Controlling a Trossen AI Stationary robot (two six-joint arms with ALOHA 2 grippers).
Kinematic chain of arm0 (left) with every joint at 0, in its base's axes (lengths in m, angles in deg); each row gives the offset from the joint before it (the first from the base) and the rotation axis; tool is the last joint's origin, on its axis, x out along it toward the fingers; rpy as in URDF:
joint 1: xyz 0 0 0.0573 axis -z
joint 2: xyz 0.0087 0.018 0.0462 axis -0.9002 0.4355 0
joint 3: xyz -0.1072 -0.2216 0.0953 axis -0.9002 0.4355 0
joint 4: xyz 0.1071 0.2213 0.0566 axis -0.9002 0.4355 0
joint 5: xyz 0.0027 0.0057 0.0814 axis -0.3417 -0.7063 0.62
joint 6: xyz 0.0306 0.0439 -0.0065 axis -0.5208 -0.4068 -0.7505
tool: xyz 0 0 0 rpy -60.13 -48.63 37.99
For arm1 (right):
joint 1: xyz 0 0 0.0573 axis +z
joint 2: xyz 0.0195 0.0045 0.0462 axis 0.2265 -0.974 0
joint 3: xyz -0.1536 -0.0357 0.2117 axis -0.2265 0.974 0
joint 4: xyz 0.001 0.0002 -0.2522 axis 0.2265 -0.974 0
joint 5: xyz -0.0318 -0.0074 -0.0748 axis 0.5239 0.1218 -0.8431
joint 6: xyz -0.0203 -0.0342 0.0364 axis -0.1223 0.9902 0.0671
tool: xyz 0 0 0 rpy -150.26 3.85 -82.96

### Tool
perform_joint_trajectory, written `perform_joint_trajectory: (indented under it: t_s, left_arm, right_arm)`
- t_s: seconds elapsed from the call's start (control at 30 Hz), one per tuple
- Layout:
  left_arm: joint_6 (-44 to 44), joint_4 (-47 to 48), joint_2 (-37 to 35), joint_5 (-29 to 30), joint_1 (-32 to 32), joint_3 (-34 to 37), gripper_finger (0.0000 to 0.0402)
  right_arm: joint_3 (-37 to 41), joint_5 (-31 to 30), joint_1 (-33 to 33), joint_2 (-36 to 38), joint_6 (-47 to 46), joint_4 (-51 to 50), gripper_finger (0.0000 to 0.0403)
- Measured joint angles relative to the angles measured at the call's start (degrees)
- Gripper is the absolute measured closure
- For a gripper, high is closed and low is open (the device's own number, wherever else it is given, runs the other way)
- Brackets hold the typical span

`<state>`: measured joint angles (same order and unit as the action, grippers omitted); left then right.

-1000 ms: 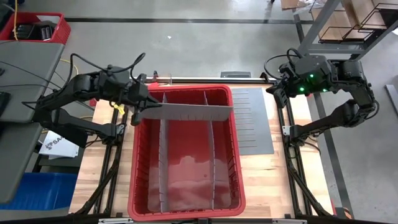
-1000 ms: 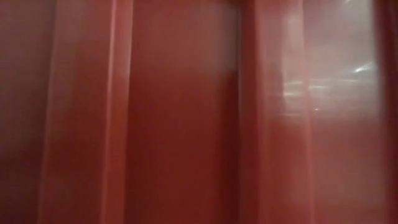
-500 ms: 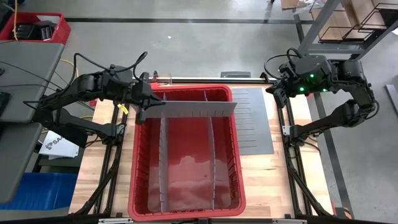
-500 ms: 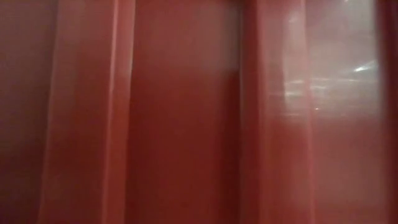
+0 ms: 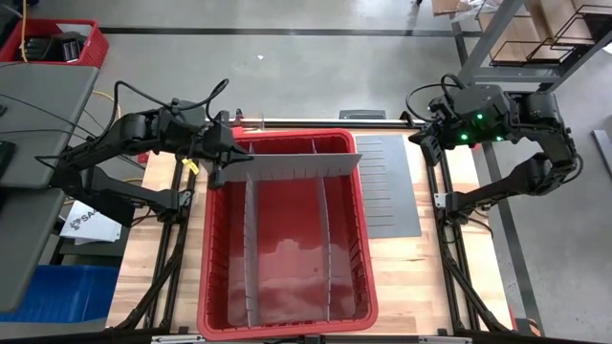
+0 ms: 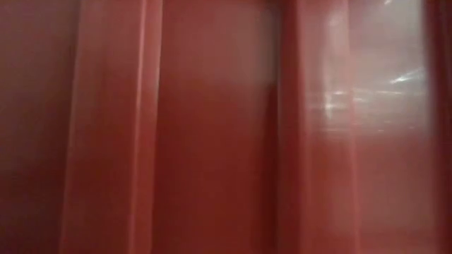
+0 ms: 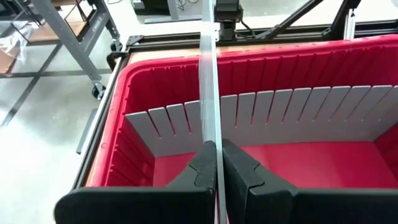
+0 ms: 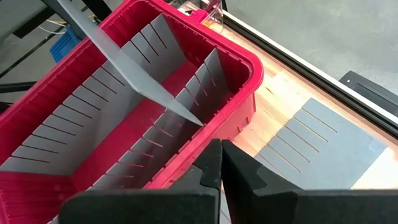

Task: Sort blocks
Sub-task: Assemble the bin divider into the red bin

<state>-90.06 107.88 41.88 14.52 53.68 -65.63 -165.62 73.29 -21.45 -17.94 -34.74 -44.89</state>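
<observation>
- Compared with the earlier high views, the cross divider (image 5: 287, 167) had swung further toward the bin's far wall and levelled out, and the left gripper (image 5: 222, 158) had shifted with it.
- That gripper sat at the far left corner of the red bin (image 5: 366, 277), its fingers (image 7: 202, 168) clamped on the divider's thin edge, as the left wrist view showed.
- Two long dividers (image 5: 251, 248) already stood lengthwise in the bin; a spare slotted sheet (image 5: 390, 186) lay flat on the bench just beside the bin's right wall.
- The right gripper (image 8: 217, 163) waited above the bench's far right corner, fingers pressed together on nothing.
- No blocks appeared in any view, so the sorting itself looked not yet begun.
- The low view showed only red plastic.
- Risk, as I judged it: the sheet was held by one end only, so its free end could sag or twist, miss the slots in the long dividers, and jam or knock them askew.
</observation>
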Motion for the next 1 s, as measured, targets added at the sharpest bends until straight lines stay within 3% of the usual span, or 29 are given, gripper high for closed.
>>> perform_joint_trajectory:
  t_s: [0.8,1.0]
  left_arm:
    - [0.4,0.1,0.0,0.0,-0.4,0.1,0.0402]
    - [1.3,-4.0,-2.0,0.9,-0.4,4.7,0.0402]
  right_arm:
    - [0.0,0.0,0.0,0.0,0.0,0.1,0.0403]
    - [0.0,0.0,0.0,0.0,0.0,0.1,0.0403]
